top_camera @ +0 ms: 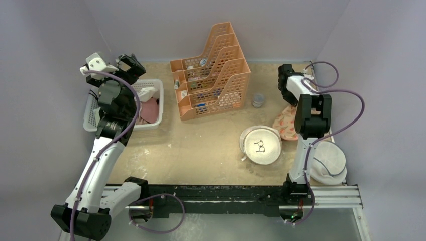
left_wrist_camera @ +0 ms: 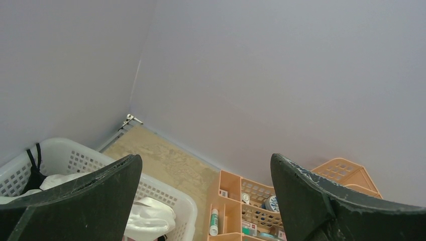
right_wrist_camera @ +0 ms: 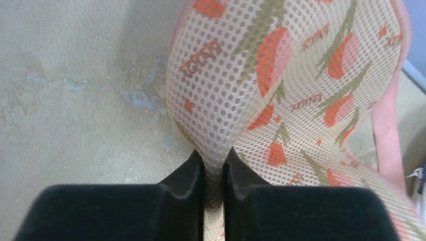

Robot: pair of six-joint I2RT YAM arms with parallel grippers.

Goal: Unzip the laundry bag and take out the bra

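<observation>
The laundry bag (top_camera: 285,125), peach with red-orange flowers and pink trim, lies at the right of the table under my right arm. My right gripper (right_wrist_camera: 214,160) is shut on a pinched fold of the bag's printed mesh (right_wrist_camera: 281,75), just above the tabletop; in the top view its fingers are hidden under the wrist (top_camera: 290,100). A dusty-pink piece that looks like the bra (top_camera: 149,110) lies in the white basket (top_camera: 145,125) among white clothes. My left gripper (top_camera: 128,64) is open and empty, raised over the basket's far end (left_wrist_camera: 206,160).
An orange tiered file organiser (top_camera: 211,75) stands at the back centre, also in the left wrist view (left_wrist_camera: 251,201). A small jar (top_camera: 258,99) sits beside it. A round white mesh pouch (top_camera: 260,144) lies mid-right, and another white pouch (top_camera: 329,160) near the right edge. Walls close in on three sides.
</observation>
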